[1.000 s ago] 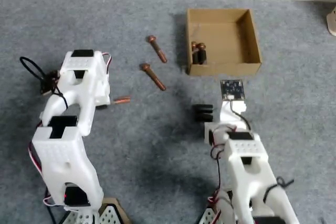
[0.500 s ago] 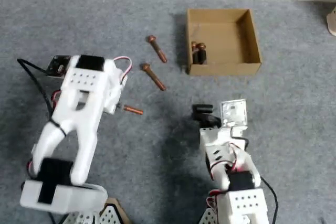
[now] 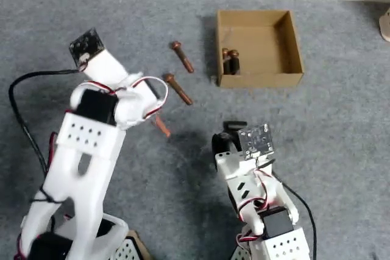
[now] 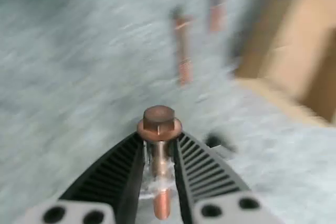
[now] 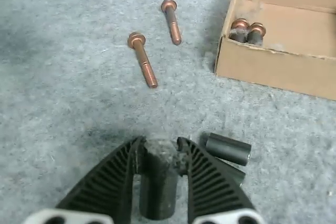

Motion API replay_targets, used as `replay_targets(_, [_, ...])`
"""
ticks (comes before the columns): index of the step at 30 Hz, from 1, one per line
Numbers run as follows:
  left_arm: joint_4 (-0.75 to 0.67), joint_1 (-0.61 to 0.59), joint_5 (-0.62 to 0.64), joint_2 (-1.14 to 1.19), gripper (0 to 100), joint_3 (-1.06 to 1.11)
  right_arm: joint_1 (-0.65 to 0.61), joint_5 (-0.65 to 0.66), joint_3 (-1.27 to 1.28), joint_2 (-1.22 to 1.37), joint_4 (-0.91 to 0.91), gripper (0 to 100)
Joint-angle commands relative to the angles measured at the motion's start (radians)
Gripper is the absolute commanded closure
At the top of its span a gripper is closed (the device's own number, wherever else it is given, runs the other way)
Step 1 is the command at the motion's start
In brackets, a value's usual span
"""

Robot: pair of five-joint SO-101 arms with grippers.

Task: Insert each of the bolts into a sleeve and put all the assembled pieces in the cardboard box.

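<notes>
My left gripper (image 4: 159, 141) is shut on a copper bolt (image 4: 159, 124), head outward; from above that bolt (image 3: 162, 126) hangs over the carpet left of centre. My right gripper (image 5: 159, 148) is shut on a black sleeve (image 5: 157, 179), seen from above (image 3: 220, 143) beside the wrist. Two loose bolts (image 3: 183, 56) (image 3: 178, 89) lie left of the cardboard box (image 3: 262, 80). Two assembled pieces (image 3: 230, 60) stand in the box's near left corner. A spare sleeve (image 3: 235, 127) lies on the carpet just beyond my right gripper, with another sleeve (image 5: 234, 172) beside it.
Grey carpet covers the table. The box's near wall (image 5: 278, 72) rises just beyond the loose sleeve (image 5: 228, 149). The loose bolts (image 5: 171, 20) (image 5: 143, 59) lie on open carpet between both arms. A pale object (image 3: 385, 24) sits at the far right edge.
My left arm has swung right and turned, carrying the bolt toward the centre. My right arm has risen and moved left, and now holds a sleeve off the carpet.
</notes>
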Motion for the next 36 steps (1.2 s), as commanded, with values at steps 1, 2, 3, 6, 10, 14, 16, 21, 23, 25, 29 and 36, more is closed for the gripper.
replay_targets(1, [-0.247, 0.019, 0.021, -0.065, 99, 0.028, -0.007, 0.000, 0.059, -0.022, -0.001, 99.4])
replay_targets(2, [-0.264, 0.025, 0.028, -0.073, 99, 0.059, -0.007, 0.000, 0.056, -0.022, -0.001, 99.4])
replay_targets(3, [-0.269, 0.025, 0.023, -0.087, 99, 0.091, -0.008, 0.000, 0.054, -0.022, -0.001, 99.4])
replay_targets(6, [-0.273, 0.025, 0.020, -0.151, 99, 0.170, -0.012, 0.000, 0.053, -0.022, -0.051, 99.4])
replay_targets(10, [-0.471, 0.025, -0.115, -0.234, 99, 0.294, -0.007, 0.005, 0.059, -0.022, -0.168, 99.4])
replay_targets(14, [-0.713, 0.025, -0.292, -0.334, 99, 0.438, -0.012, 0.103, 0.061, -0.021, -0.302, 99.4])
replay_targets(16, [-0.822, 0.025, -0.331, -0.377, 99, 0.506, -0.012, 0.155, 0.074, -0.021, -0.366, 99.4])
replay_targets(21, [-1.037, 0.031, -0.362, -0.437, 99, 0.625, -0.036, 0.195, 0.133, -0.016, -0.380, 99.4])
replay_targets(23, [-1.117, 0.054, -0.362, -0.440, 99, 0.659, -0.076, 0.195, 0.133, -0.016, -0.346, 99.4])
replay_targets(25, [-1.178, 0.082, -0.362, -0.446, 99, 0.705, -0.131, 0.186, 0.133, -0.016, -0.317, 99.4])
replay_targets(29, [-1.292, 0.154, -0.362, -0.447, 99, 0.819, -0.171, 0.097, 0.133, -0.019, -0.309, 99.4])
replay_targets(36, [-1.418, 0.217, -0.362, -0.447, 99, 0.903, -0.171, 0.095, 0.133, -0.016, -0.303, 99.4])
